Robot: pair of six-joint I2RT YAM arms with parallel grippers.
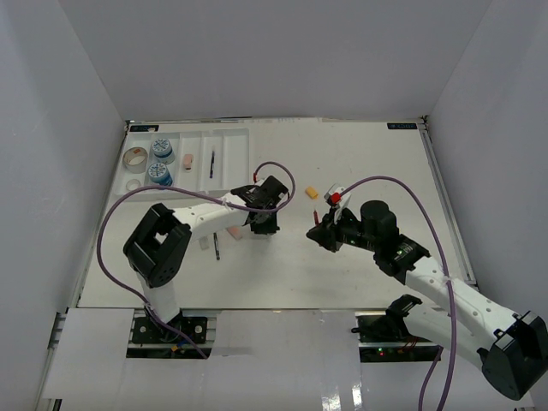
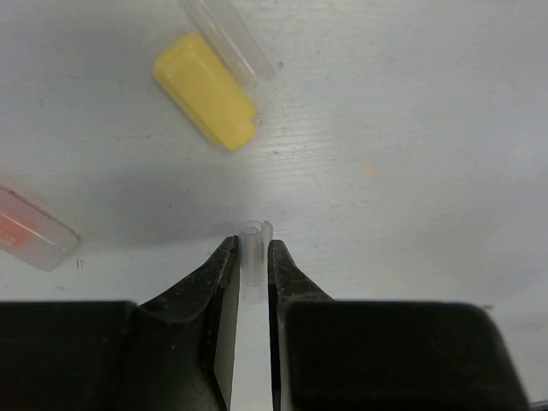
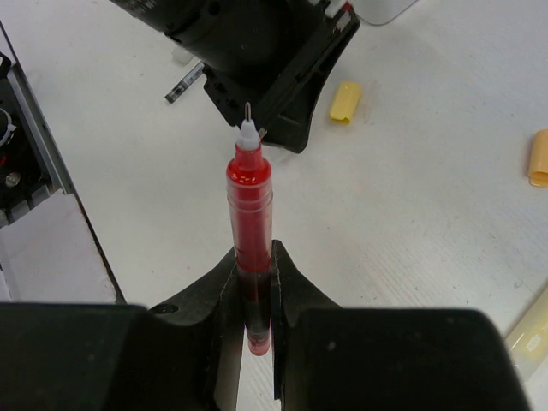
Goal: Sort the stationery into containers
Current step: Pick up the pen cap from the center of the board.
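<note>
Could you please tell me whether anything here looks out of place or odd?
Yes: the red pen held in the right tool is uncapped, its bare tip exposed, while the left tool grips a small clear tube, possibly its cap.

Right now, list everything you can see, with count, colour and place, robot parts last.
white compartmented plastic tray: one, white, far left corner of table.
round blue-white tubs: two, blue and white, in tray.
tape rolls: two, pale, tray's left end.
pink block eraser: one, pink, in tray.
thin dark pens: two, dark, one in tray, one on table by left arm.
yellow blocks: two, yellow, mid-table.
red pen: one, red, in right tool.
clear plastic tube: one, clear, in left tool.
left tool: one, black, shut on tube.
right tool: one, black, shut on pen.
</note>
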